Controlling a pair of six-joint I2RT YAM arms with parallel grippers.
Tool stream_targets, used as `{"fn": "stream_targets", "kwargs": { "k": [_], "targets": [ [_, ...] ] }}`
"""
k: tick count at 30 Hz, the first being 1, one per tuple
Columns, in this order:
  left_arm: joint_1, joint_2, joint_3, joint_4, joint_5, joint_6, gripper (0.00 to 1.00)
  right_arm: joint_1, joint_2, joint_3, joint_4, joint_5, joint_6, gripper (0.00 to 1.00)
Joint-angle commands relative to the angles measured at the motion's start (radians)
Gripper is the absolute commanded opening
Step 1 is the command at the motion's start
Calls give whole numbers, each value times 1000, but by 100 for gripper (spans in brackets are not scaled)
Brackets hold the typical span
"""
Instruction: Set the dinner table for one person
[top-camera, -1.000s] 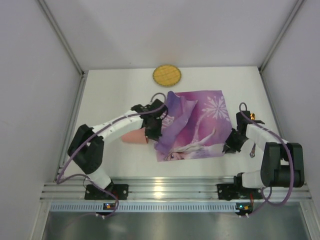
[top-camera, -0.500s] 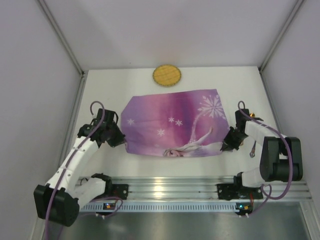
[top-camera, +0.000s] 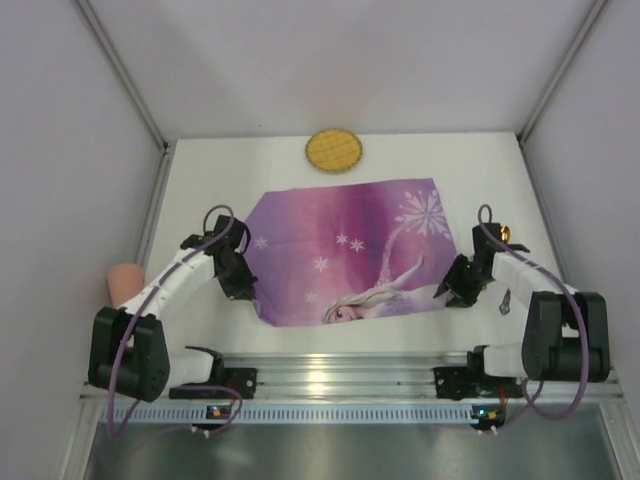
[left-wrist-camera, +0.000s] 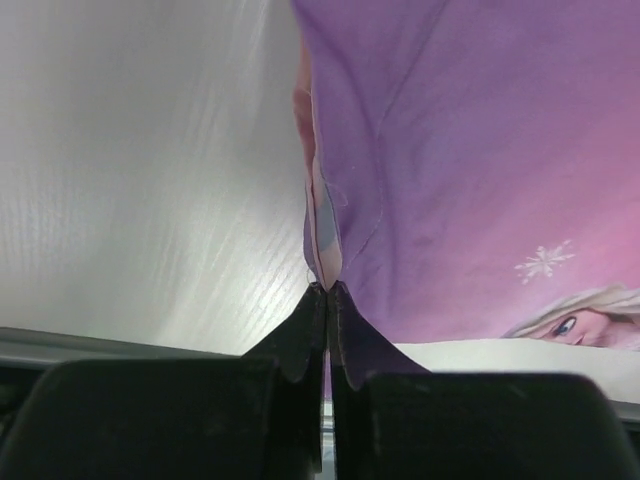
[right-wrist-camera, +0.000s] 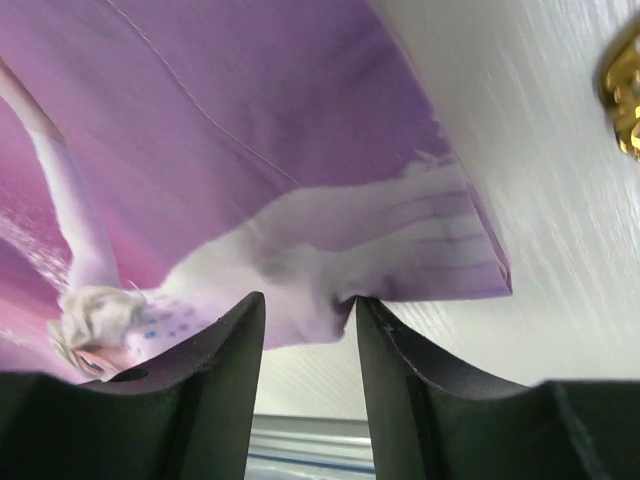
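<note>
The white dinner table bears a purple printed cloth placemat, spread flat at its middle. My left gripper is shut on the placemat's left edge near the front corner. In the left wrist view the jaws pinch a raised fold of the cloth. My right gripper is open at the placemat's near right corner. In the right wrist view the cloth's edge lies between the spread fingers, puckered against the right one.
A round yellow woven mat lies at the table's far edge. A pink cup lies at the table's left side rail. A gold object sits right of the placemat and shows in the right wrist view. A metal rail runs along the near edge.
The left arm unfolded the placemat leftward, then shifted its left edge back right and nearer. The pink cup now lies at the left rail. The right gripper stayed nearly in place.
</note>
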Motion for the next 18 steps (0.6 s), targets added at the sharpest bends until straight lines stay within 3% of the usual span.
{"fn": "stream_targets", "kwargs": {
  "k": [1,2,3,4,8,11,12,14,15,18],
  "targets": [
    [8,14,112,1,-66,82,5,8,-75,-57,-77,26,0,41],
    [10,17,133,-19,-72,94,18,13,-136,-52,-94,17,8,41],
    [11,20,185,-30,-83,121,45,19,-167,-44,-111,-1,26,41],
    [11,20,216,-36,-90,134,98,19,-198,-32,-146,-7,36,41],
    [14,48,391,5,-69,160,98,82,-320,101,-199,-9,83,44],
    [19,134,454,15,-55,149,98,109,-305,163,-196,25,76,60],
    [22,158,460,-17,-49,129,99,108,-293,167,-208,51,65,72],
    [23,209,456,-54,-8,91,97,108,-252,166,-237,86,57,80],
    [23,218,442,-79,5,77,94,105,-244,157,-249,123,62,91],
    [23,156,323,-76,57,16,93,70,-236,85,-215,160,68,96]
  ]
}}
